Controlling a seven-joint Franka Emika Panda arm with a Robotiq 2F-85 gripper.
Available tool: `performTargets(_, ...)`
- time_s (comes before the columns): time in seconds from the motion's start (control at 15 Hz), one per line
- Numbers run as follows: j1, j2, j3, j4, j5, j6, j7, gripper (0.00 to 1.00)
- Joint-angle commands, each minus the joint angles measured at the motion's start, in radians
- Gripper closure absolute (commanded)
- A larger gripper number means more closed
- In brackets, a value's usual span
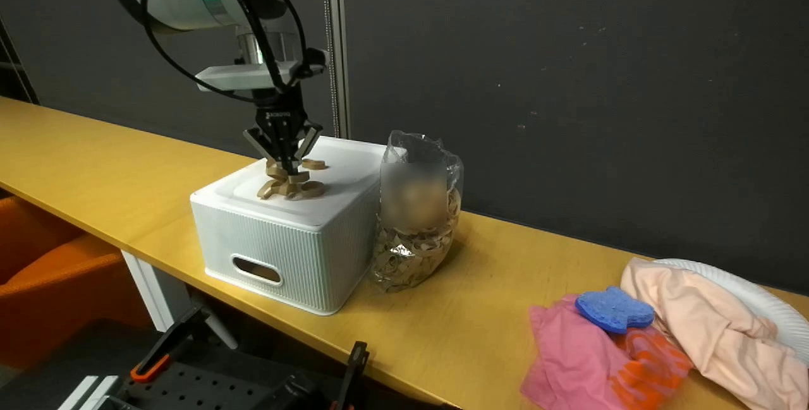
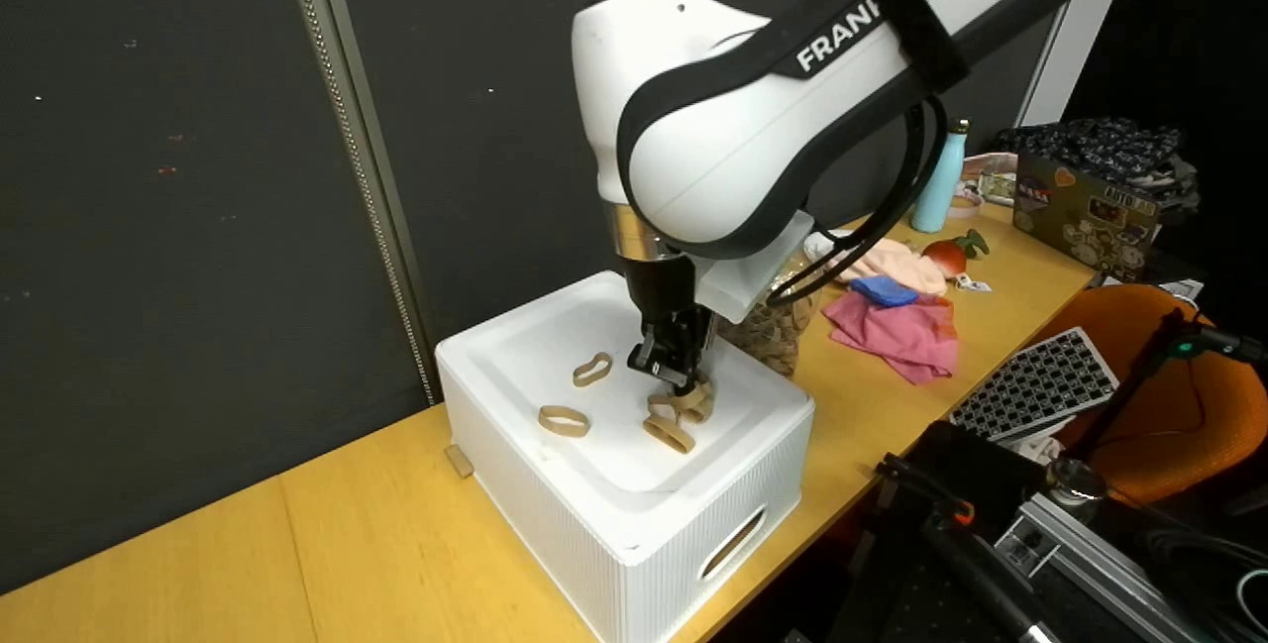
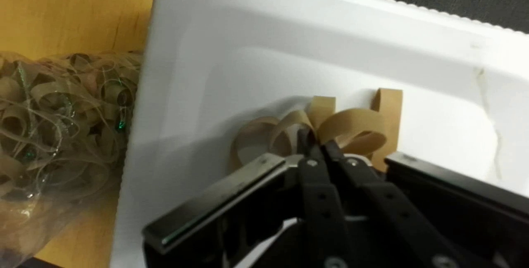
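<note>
Surface: yellow wood table (image 2: 396,524); white ribbed box (image 1: 259,233) sits on it near the edge. Dark partition (image 1: 569,81) behind box, w/ vert. metal strip (image 1: 340,50). Orange chair (image 1: 57,290) & black perforated board (image 1: 208,391) both lower than box, off table's edge. Gripper (image 3: 317,142) is down at box top, pincer together, clamped on a tan rubber band (image 3: 351,119); a loop bulges to each side of the tips. More bands (image 3: 390,123) heaped on box top around the tips; whether tips touch those too, can't tell. Clear bag (image 1: 417,239), full of bands, on table just beside box; its label is blurred. Well apart from box, same side as bag: pink cloth (image 1: 575,359) w/ blue pad (image 1: 613,309) on top, peach cloth (image 1: 708,321) partly over white plate (image 1: 752,293). View diffs: wrist view gives the pinch close up, which the ext. views show only small; also a thin brownish mark (image 3: 480,78) on box top, on far side of bands from bag. In an ext. view, two loose bands (image 2: 565,429) sit on box top apart from the heap, & a tan strip (image 2: 459,461) lies on table next to box foot; wrist view shows neither. Also in an ext. view, farther from box than the cloths: blue bottle (image 2: 939,182), red round item (image 2: 946,258) w/ green leaves, stickered crate (image 2: 1080,212). Handle slot (image 1: 257,270) of box seen in both ext. views, out of wrist view's sight.
</note>
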Motion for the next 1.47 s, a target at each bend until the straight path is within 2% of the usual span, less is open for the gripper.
performTargets(0.0,0.001,-0.017,-0.005,-0.006,-0.029,0.026,0.025,0.99)
performTargets(0.2,-0.002,-0.013,-0.006,-0.010,-0.027,0.033,0.027,0.99)
performTargets(0.33,-0.005,-0.010,-0.008,-0.013,-0.027,0.043,0.026,0.83)
performTargets(0.47,-0.011,0.001,-0.014,-0.009,-0.029,0.051,0.023,0.71)
performTargets(0.6,-0.014,0.010,-0.019,-0.005,-0.030,0.051,0.023,0.53)
performTargets(0.73,-0.017,0.015,-0.023,-0.001,-0.029,0.048,0.023,0.38)
performTargets(0.93,-0.018,0.029,-0.025,-0.001,-0.020,0.057,0.022,0.27)
performTargets(1.07,-0.018,0.035,-0.026,-0.003,-0.018,0.061,0.022,0.31)
performTargets(1.2,-0.017,0.038,-0.026,-0.005,-0.018,0.069,0.023,0.50)
performTargets(1.27,-0.016,0.041,-0.025,-0.006,-0.017,0.071,0.023,0.48)
performTargets(1.4,-0.016,0.041,-0.025,-0.010,-0.016,0.074,0.023,0.71)
